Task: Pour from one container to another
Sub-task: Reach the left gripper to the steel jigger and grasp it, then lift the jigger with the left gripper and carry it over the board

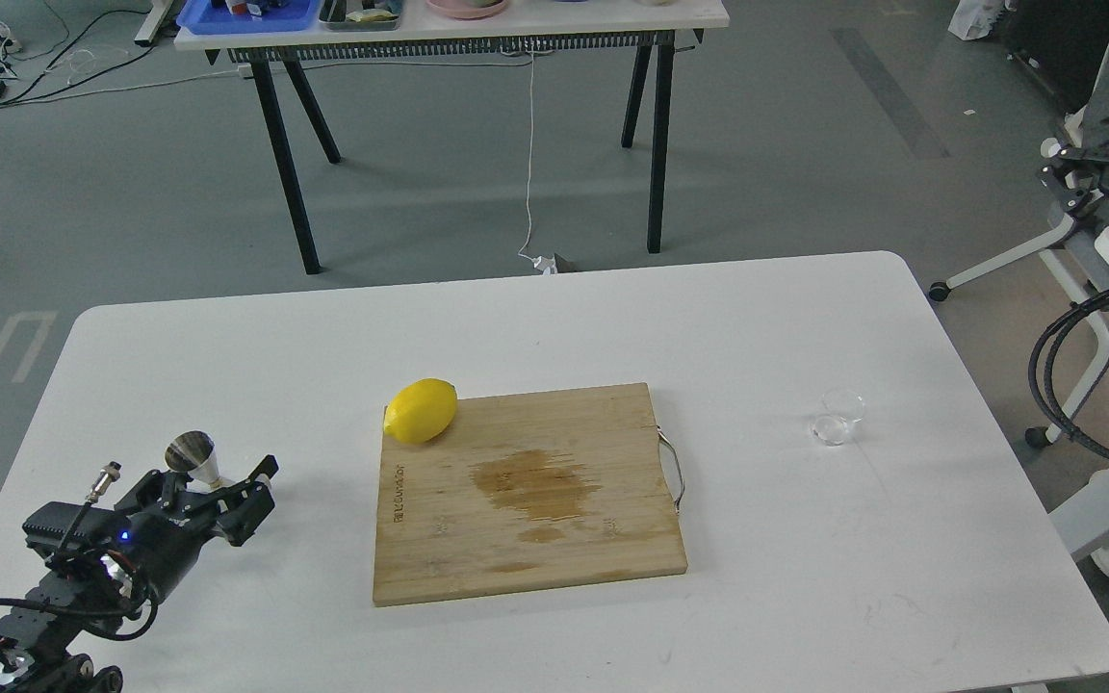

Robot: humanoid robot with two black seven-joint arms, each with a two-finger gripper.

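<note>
The steel jigger (191, 452) stands upright near the table's left edge, its lower cone hidden behind my left gripper (218, 483). That gripper is open, its two fingers spread to either side of the jigger's base without closing on it. The small clear glass cup (839, 417) stands alone on the right side of the table. My right gripper (1074, 178) hangs high off the table's right edge, far from the cup, and looks small and dark.
A bamboo cutting board (612, 520) with a wet stain (535, 486) and a metal handle lies mid-table. A yellow lemon (422, 410) rests at its far left corner. Black cables (1060, 385) loop beside the table's right edge.
</note>
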